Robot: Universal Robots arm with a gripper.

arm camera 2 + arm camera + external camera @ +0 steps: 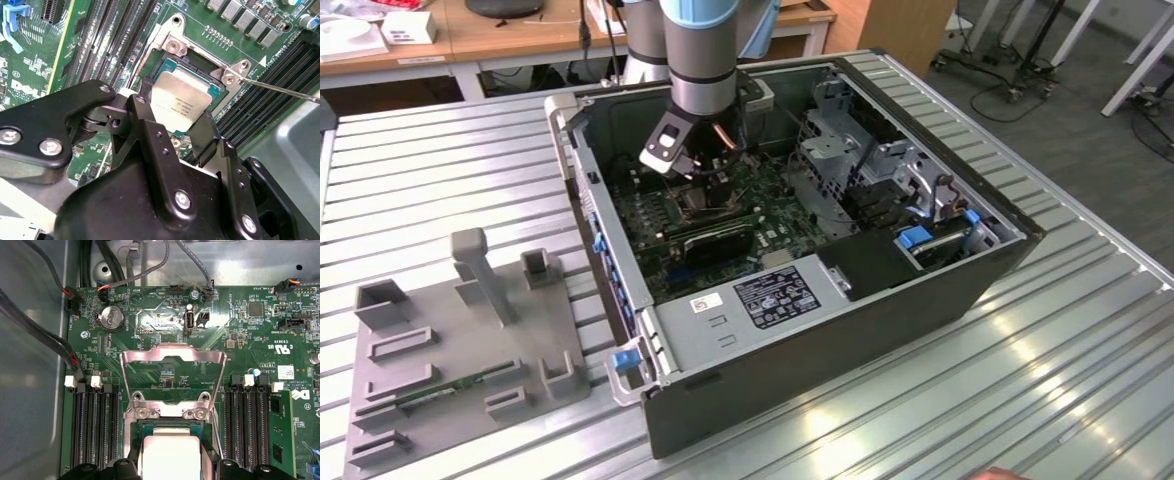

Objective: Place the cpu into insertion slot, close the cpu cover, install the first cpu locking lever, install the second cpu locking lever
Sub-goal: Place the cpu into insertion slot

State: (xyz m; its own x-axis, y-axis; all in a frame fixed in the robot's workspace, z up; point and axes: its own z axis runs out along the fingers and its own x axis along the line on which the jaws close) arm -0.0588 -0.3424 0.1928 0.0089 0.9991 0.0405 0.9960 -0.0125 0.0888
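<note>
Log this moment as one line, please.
tool: gripping cpu | position: at insertion slot | cpu cover: open, raised

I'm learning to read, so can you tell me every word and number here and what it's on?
Nothing can be quoted for sure.
the cpu: dark print on its metal top, too small to read.
motherboard: white lettering beside its parts, too small to read.
white sticker on the motherboard: too small to read.
dark label on the power supply, exterior view: too small to read.
</note>
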